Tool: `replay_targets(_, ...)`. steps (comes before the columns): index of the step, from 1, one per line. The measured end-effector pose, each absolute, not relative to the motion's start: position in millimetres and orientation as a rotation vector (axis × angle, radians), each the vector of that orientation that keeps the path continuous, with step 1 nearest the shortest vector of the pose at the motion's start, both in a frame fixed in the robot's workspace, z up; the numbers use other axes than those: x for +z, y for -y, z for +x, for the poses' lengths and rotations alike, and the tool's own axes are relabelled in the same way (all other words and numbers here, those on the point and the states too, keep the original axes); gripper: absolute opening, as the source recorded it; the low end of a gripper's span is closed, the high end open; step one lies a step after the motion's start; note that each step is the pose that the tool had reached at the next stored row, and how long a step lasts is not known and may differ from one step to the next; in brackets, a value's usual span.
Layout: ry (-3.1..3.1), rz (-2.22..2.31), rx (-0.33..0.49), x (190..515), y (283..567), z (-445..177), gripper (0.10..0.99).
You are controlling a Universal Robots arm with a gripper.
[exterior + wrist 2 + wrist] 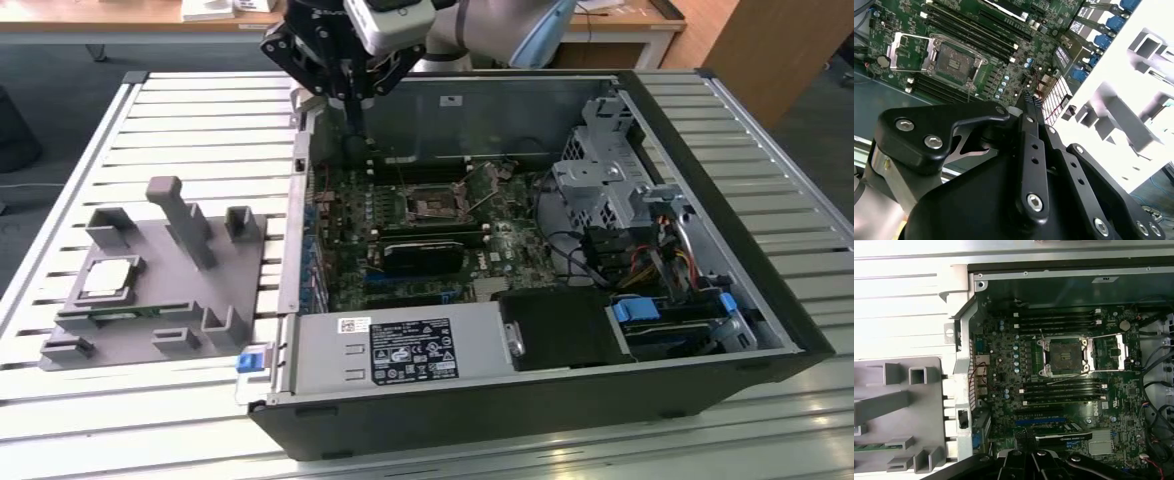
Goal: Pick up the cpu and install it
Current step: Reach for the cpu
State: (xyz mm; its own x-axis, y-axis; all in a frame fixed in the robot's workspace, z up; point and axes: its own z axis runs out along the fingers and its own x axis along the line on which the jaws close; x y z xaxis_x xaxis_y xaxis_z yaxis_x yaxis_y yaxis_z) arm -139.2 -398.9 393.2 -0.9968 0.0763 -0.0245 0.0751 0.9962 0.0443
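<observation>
One cpu (110,278) on grey holder (180,292), well apart from closed, empty fingers (1031,145).

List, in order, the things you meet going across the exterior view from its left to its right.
cpu on the grey holder → blue tab at the case's corner → motherboard socket → metal drive cage

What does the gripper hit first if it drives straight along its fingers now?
Most likely the motherboard, at its edge beside the case wall, not the socket. The gripper is shut and empty; the cpu lies on the grey fixture outside. Depth is unclear.
</observation>
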Motion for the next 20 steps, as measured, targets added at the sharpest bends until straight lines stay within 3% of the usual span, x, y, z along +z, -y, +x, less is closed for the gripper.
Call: replay_targets(20,-3.113,0.118,0.068,393.1,398.9,-149.2,0.106)
